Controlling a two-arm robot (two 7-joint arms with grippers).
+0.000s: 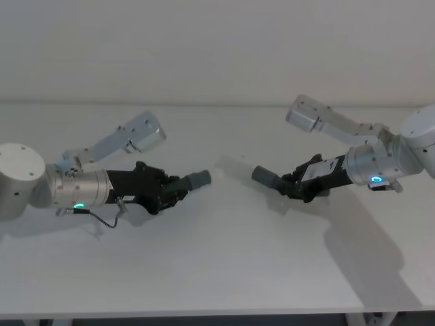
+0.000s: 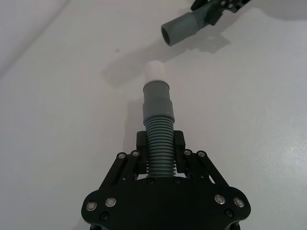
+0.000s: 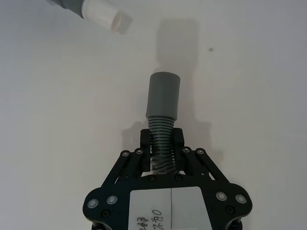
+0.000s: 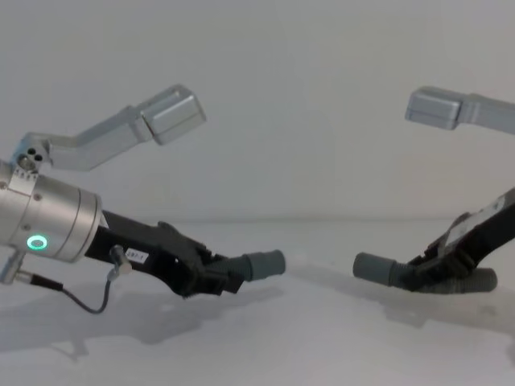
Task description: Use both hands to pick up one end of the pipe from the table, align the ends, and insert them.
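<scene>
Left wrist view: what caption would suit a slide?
Left tool grips the straight pipe piece, white plug tip facing the open cuff in the right tool, not yet joined.

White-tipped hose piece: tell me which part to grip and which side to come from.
Grip the white-tipped hose piece by its corrugated section behind the smooth collar, coming from the rear along its axis, as the left gripper does. Ribs give the fingers purchase, leaving collar and white plug tip free to enter the cuff of the other hose piece in the right gripper.
</scene>
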